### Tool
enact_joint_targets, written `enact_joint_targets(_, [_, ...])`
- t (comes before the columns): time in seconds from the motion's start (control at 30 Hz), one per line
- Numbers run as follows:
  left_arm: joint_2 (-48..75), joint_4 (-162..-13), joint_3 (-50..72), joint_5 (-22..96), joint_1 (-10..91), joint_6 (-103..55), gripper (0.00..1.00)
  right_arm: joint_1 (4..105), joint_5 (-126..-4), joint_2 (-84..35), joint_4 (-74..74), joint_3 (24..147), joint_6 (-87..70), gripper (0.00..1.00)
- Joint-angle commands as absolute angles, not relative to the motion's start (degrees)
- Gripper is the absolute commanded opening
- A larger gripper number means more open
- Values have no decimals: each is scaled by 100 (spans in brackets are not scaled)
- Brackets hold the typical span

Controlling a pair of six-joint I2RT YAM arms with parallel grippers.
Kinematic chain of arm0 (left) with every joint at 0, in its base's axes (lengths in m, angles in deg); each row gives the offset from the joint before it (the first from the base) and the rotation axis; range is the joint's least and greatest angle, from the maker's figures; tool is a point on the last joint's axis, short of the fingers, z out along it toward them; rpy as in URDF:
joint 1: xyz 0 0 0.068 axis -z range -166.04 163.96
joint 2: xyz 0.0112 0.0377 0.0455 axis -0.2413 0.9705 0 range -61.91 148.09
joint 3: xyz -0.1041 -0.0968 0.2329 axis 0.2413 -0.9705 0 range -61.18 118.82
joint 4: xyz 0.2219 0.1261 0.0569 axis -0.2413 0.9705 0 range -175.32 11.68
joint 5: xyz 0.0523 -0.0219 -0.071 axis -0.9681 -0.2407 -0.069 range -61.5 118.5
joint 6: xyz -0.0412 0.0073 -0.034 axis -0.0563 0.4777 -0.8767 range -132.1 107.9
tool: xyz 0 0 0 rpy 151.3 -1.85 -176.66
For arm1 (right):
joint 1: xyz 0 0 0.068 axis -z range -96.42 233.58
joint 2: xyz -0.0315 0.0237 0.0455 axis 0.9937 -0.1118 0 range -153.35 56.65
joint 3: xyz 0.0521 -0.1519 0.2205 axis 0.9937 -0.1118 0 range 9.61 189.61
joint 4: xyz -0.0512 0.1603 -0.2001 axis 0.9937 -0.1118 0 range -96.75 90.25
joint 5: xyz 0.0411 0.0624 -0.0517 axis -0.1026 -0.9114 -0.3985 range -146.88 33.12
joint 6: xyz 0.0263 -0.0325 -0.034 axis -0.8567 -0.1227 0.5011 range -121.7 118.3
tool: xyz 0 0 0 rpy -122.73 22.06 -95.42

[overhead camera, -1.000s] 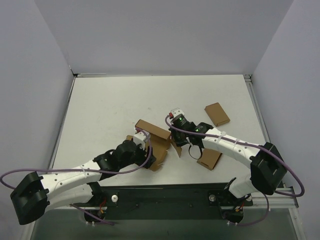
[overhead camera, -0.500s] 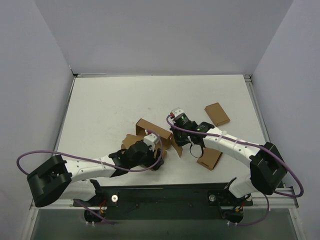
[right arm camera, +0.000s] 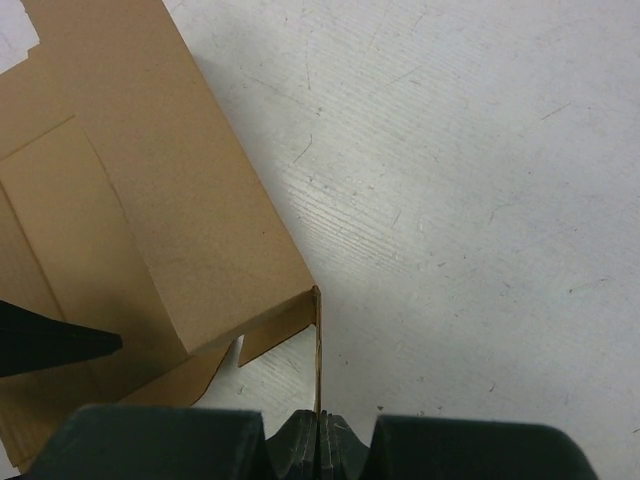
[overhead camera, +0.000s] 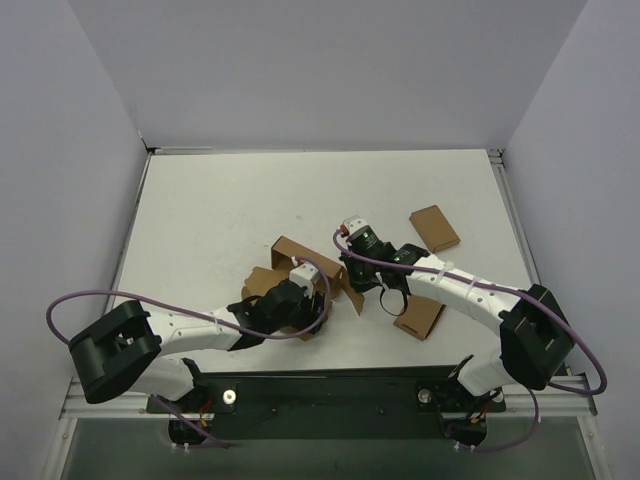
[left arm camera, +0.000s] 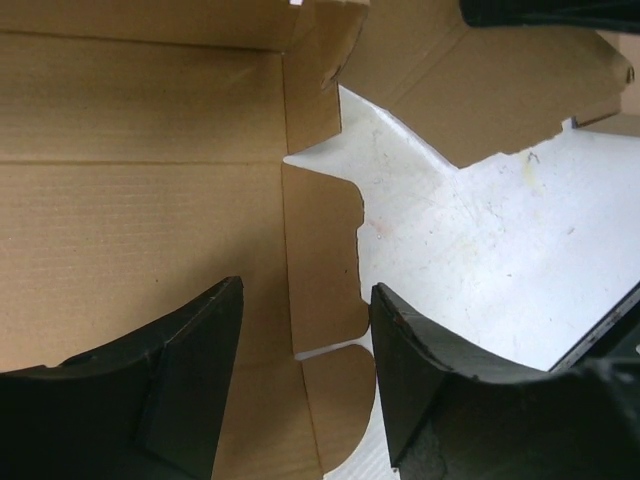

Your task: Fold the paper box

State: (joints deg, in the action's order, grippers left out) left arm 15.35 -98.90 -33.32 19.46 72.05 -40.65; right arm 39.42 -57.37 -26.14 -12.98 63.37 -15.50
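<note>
The paper box (overhead camera: pixel 298 256) lies half unfolded in the middle of the table, one long wall standing up. My left gripper (overhead camera: pixel 312 303) hovers open over its near side. In the left wrist view the black fingers (left arm camera: pixel 175 385) straddle a narrow side flap with a slit (left arm camera: pixel 322 290); the flat brown panel (left arm camera: pixel 140 200) spreads to the left. My right gripper (overhead camera: pixel 348 278) is at the box's right end, shut on the thin edge of a flap (right arm camera: pixel 318 350) that stands on edge. The box's outer wall (right arm camera: pixel 150 190) fills the upper left of that view.
Two smaller brown boxes lie on the white table (overhead camera: pixel 220 210): one at the back right (overhead camera: pixel 434 228), one under the right forearm near the front (overhead camera: pixel 420 318). The enclosure's pale walls rise left, right and behind.
The left arm has swung its elbow in and pushed the gripper rightwards over the box's near side flap; its jaws have narrowed a little. The right gripper has kept its hold and place.
</note>
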Motion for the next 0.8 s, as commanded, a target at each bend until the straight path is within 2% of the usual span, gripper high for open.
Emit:
enact_joint_targets(0.0, [1614,-9973,-3068,1567,7223,-4294,61,3981,-5802,-2430,-1337,6252,-1523,0])
enact_joint_targets(0.37, [1561,-10069,-3252,1136,7215,-4453,43,4016,-5811,-2395,-1337,6208,-1532,0])
enact_joint_targets(0.57, [1649,-10228,-3244,1066,7206,-4348,37,4042,-5846,-2404,-1337,6217,-1541,0])
enact_joint_targets(0.77, [1649,-10333,-3226,1101,7215,-4181,24,4051,-5846,-2404,-1346,6226,-1558,0])
